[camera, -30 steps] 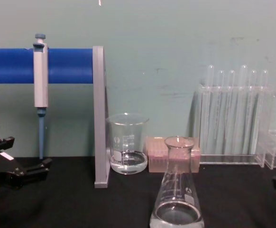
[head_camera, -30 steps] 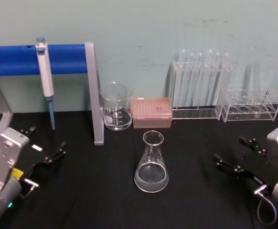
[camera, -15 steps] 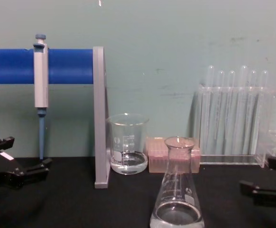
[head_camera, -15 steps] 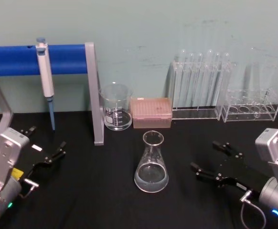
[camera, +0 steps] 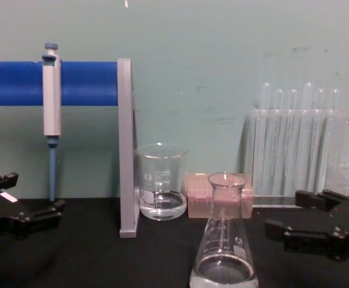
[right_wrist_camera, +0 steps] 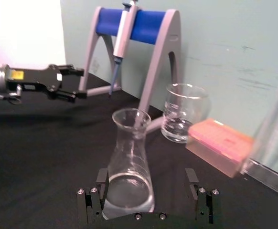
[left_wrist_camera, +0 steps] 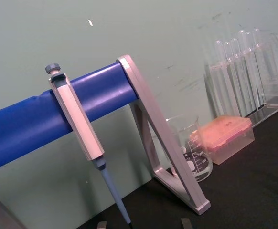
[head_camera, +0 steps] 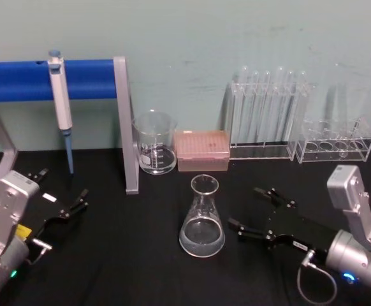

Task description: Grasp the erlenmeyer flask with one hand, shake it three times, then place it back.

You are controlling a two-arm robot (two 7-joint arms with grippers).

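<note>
The erlenmeyer flask (head_camera: 202, 220) stands upright on the black table near the middle, with a little clear liquid in its wide base; it also shows in the chest view (camera: 223, 240). My right gripper (head_camera: 244, 206) is open just to the right of the flask, fingers pointing at it and not touching it. From the right wrist view the flask (right_wrist_camera: 129, 162) stands just ahead of the open gripper (right_wrist_camera: 146, 174), between the lines of its two fingers. My left gripper (head_camera: 63, 186) rests open at the table's left, well away from the flask.
Behind the flask stand a glass beaker (head_camera: 154, 143) with some liquid and a pink tip box (head_camera: 201, 150). A test tube rack (head_camera: 268, 115) and a smaller clear rack (head_camera: 335, 143) line the back right. A pipette (head_camera: 59, 95) hangs on the blue-and-grey stand (head_camera: 125, 127) at left.
My right gripper has travelled left across the table, from the right edge to just beside the flask, staying open. The flask and the left arm have not moved.
</note>
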